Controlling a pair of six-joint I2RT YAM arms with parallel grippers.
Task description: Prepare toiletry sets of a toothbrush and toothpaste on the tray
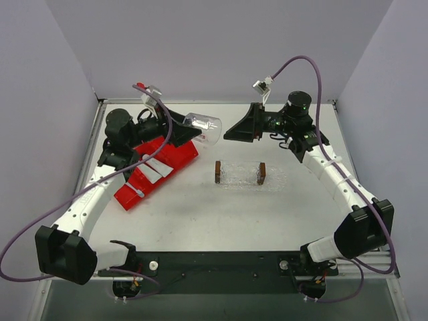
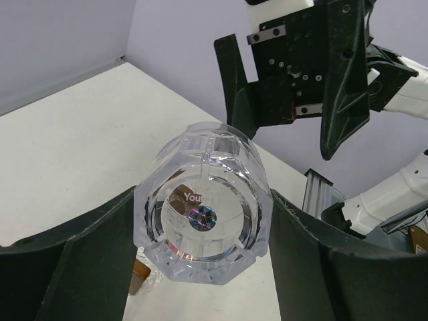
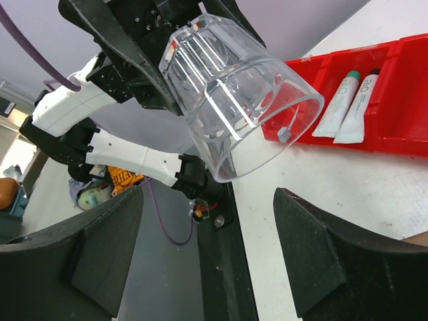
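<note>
**Current state**
The left gripper [image 2: 200,267] is clamped on the base end of a clear faceted cup [image 2: 204,200]. It holds the cup on its side above the table [image 1: 200,214], with the open mouth toward the right gripper [image 1: 227,136]. The right gripper is empty and spread wide, near the cup's mouth but apart from it.

Two toothpaste tubes [image 3: 338,100] lie side by side in one compartment of the red bin [image 3: 408,127]. The tray [image 1: 275,179] rests at table centre. The small rack [image 1: 239,172] appears to stand on it, though the clear plastic makes the tray's outline hard to trace. The toothbrush cannot be located in any view.

**Hazards**
- Slip: the cup wall is smooth and is gripped at one end only. Any contact from the right fingers could lever it out of the left jaws.
- Collision: the two grippers face each other at close range, so a misjudged approach would bring finger against finger.
- Drop: a released cup would probably fall near the red bin and could roll
</note>
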